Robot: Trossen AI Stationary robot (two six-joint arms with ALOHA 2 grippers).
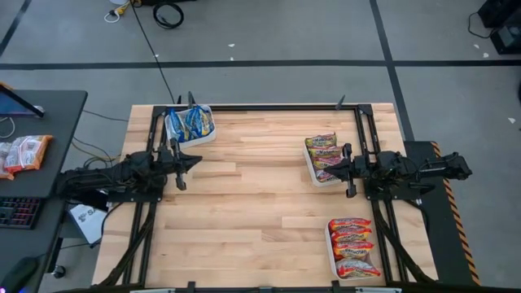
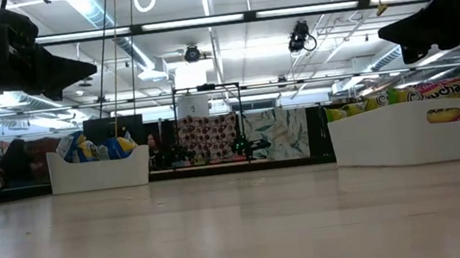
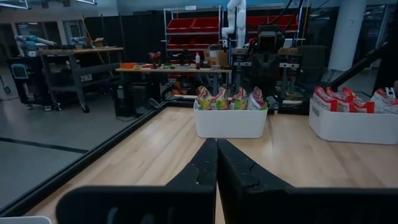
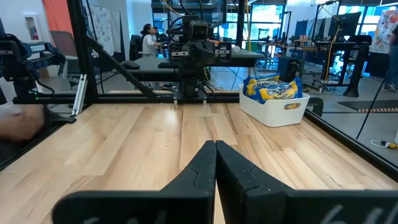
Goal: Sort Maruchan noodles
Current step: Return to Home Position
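Note:
The Maruchan noodles stand on edge in the two right-hand white trays. Blue-yellow packets (image 1: 189,122) fill the tray at the table's far left corner (image 4: 272,111). Yellow-green packets (image 1: 322,151) sit in a tray (image 3: 229,123) at the right side, and orange-red packets (image 1: 352,247) in a tray (image 3: 348,124) at the near right. My left gripper (image 1: 198,160) hangs shut above the left side, pointing level toward the right (image 3: 216,147). My right gripper (image 1: 334,165) hangs shut beside the yellow-green tray, pointing left (image 4: 215,147). Neither holds anything.
Black frame rails (image 1: 260,107) run along the table's far edge and both sides. Bare wood (image 1: 260,195) spans the middle between the arms. Off the table, a dark desk on the left carries more packets (image 1: 24,152) and a keyboard (image 1: 18,212).

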